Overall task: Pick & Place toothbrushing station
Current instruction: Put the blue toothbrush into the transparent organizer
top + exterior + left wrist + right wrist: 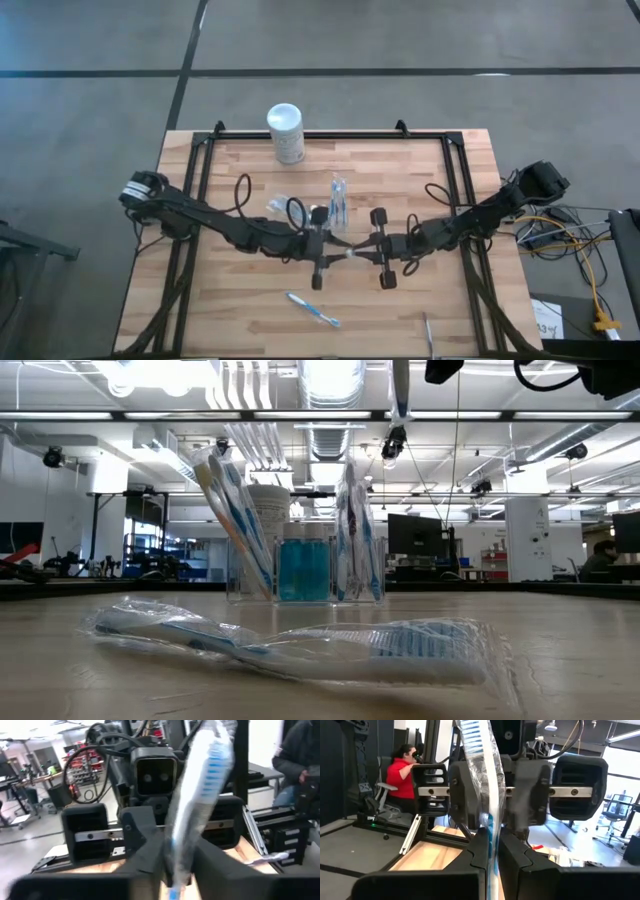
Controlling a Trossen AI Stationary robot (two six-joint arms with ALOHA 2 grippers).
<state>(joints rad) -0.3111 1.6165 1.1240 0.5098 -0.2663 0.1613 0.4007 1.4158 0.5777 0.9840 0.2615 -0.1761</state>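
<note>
Clear crinkled film wraps the toothbrush [479, 765] held upright between both arms at mid-table. No writing can be read anywhere, the faint markings on the white canister [285, 131] included. The right gripper [491, 851] is clamped tight on the wrapped brush; the left gripper [176, 870] faces it with its fingers close about the same brush. The see-through toothbrushing station [339, 203] stands just behind them, holding brushes. Another wrapped toothbrush [313, 310] lies on the wooden table [240, 310].
</note>
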